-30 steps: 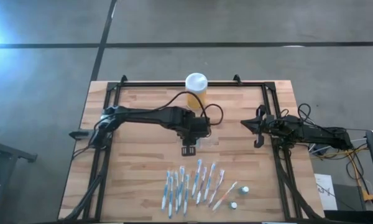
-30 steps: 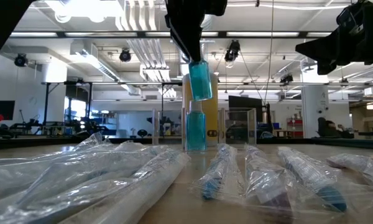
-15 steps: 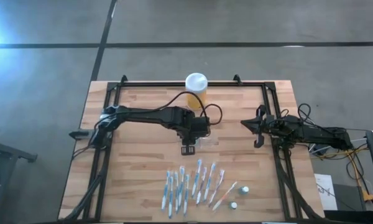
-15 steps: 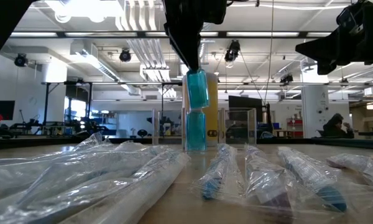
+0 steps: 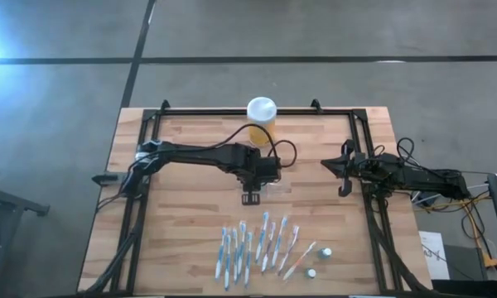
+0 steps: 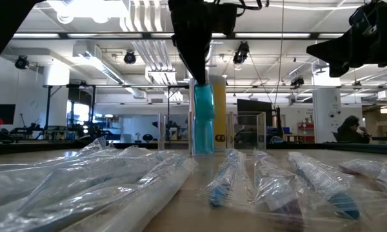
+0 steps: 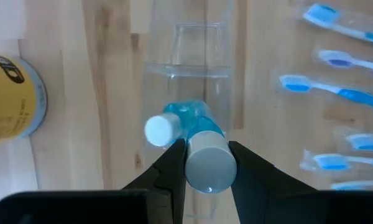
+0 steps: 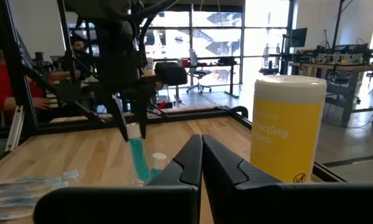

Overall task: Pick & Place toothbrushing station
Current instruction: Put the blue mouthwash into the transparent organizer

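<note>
the left gripper (image 7: 202, 163) hangs over the middle of the pale wooden table (image 5: 190, 215), its two dark fingers (image 7: 171, 168) pinching a slim blue tube with a white cap (image 7: 206, 155) by the top end. holding it upright by the cap end lets the tube go straight down, so the grip looks chosen for a vertical drop into a cup rather than for carrying.

directly below the left gripper stands the toothbrushing station, a low see-through plastic holder of joined cups (image 7: 188, 62). a second blue tube with a small white cap (image 7: 168, 126) already stands in one compartment, touching or nearly touching the held one. in the low view the held tube reads as one blue column with the standing tube, so it is probably partly inside the holder; whether it has bottomed out cannot be told.

just beyond the holder from the left gripper stands the tall yellow jar with a white lid (image 5: 261, 120). on the gripper's other side, well apart, lie the wrapped blue-and-white toothbrushes (image 5: 257, 246) in a loose row.

the right gripper (image 8: 201, 152) waits at the table's right edge, fingers pressed together on nothing, well clear of the holder, presumably parked so the left arm has room.
</note>
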`<state>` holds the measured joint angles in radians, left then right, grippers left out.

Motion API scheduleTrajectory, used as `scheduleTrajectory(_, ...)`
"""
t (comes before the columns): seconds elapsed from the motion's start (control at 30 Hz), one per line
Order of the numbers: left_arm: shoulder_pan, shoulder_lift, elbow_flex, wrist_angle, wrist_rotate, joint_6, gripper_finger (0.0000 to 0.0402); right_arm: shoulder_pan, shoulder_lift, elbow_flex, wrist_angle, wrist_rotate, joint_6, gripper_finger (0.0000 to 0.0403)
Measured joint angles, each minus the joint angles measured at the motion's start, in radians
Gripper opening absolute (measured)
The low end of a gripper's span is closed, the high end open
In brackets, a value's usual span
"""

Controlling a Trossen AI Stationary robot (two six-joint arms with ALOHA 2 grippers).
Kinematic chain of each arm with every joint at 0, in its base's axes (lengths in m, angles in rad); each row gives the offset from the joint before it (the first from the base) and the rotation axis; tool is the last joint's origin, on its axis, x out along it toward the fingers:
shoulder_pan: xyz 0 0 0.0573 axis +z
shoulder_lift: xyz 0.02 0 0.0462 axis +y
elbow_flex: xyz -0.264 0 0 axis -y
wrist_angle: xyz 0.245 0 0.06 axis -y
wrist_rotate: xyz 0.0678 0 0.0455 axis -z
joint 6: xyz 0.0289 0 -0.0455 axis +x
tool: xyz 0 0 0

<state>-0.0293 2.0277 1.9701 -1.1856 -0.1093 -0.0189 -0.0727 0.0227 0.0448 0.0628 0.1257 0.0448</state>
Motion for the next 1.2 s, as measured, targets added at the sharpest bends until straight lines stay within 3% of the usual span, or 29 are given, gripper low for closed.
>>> scheduleTrajectory(0.7,0.001,-0.005,-0.136,0.079,0.006,0.001,0.0097,0.000,0.000,0.000,0.002,-0.001,0.000,0.0008)
scheduleTrajectory(0.9,0.001,-0.006,-0.160,0.103,0.009,0.000,0.0126,0.000,0.000,0.000,0.002,-0.001,0.000,0.0008)
scheduleTrajectory(1.2,0.001,-0.006,-0.161,0.113,0.009,-0.002,0.0129,0.000,0.001,0.000,0.001,-0.002,0.000,0.0008)
